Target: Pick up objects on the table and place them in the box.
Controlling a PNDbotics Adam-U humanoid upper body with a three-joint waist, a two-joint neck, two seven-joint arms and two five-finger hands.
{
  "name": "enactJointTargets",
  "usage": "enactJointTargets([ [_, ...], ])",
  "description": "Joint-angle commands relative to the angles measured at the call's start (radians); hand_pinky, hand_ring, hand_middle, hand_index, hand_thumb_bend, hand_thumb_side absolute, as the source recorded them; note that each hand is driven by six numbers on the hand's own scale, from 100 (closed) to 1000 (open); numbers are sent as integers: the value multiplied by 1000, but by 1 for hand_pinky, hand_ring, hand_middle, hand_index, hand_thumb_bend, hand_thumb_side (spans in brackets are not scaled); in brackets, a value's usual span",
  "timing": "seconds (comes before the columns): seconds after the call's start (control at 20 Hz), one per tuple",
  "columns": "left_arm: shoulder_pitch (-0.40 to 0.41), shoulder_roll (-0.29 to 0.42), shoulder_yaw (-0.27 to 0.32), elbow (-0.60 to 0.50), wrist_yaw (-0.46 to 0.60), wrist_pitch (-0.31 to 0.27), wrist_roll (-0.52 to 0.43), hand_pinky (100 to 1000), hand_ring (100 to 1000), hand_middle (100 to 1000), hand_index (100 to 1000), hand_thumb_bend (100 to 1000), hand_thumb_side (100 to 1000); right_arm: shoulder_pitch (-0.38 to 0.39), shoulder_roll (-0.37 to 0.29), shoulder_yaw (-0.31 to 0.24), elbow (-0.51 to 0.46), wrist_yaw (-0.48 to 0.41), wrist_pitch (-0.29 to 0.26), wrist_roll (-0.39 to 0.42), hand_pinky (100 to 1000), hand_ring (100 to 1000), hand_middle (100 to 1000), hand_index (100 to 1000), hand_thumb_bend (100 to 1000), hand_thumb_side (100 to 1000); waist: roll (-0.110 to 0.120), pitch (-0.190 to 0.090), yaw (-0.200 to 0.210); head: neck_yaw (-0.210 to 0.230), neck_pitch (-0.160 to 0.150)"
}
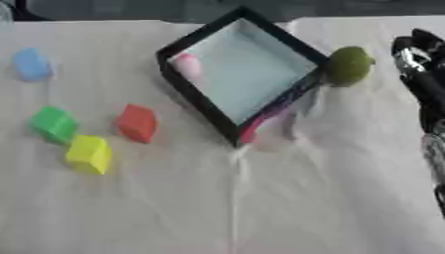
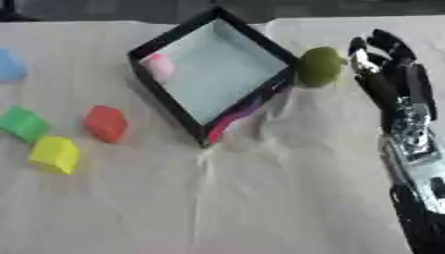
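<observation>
A black-walled box [image 1: 195,94] with a pale blue floor stands turned like a diamond at the upper middle, and a pink thing [image 1: 186,65] lies inside at its left corner. An olive-green round object [image 2: 318,66] rests against the box's right outer wall. My right hand [image 2: 389,67] hangs just right of it, fingers curved and open, apart from it. On the left lie a blue block [image 1: 32,64], a green block [image 1: 54,124], a yellow block [image 1: 89,154] and a red block [image 1: 137,123]. My left hand is in no view.
A wrinkled white cloth [image 1: 260,198] covers the table, with a crease running down from the box's near corner. A dark strip runs along the table's far edge. The near half of the cloth is bare.
</observation>
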Motion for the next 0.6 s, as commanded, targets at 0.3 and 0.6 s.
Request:
enactJointTargets([
  [0.3, -5, 28, 4, -19, -4, -1, -3, 740, 790, 788, 828, 367, 706, -14, -16, -7, -13, 1, -3, 3, 871, 811, 831, 872, 258, 412, -4, -11, -1, -3, -15],
  [0.6, -22, 34, 11, -25, -3, -4, 1, 742, 793, 791, 828, 369, 701, -20, -18, -12, -15, 1, -4, 0, 871, 811, 831, 872, 260, 410, -3, -3, -14, -9, -22],
])
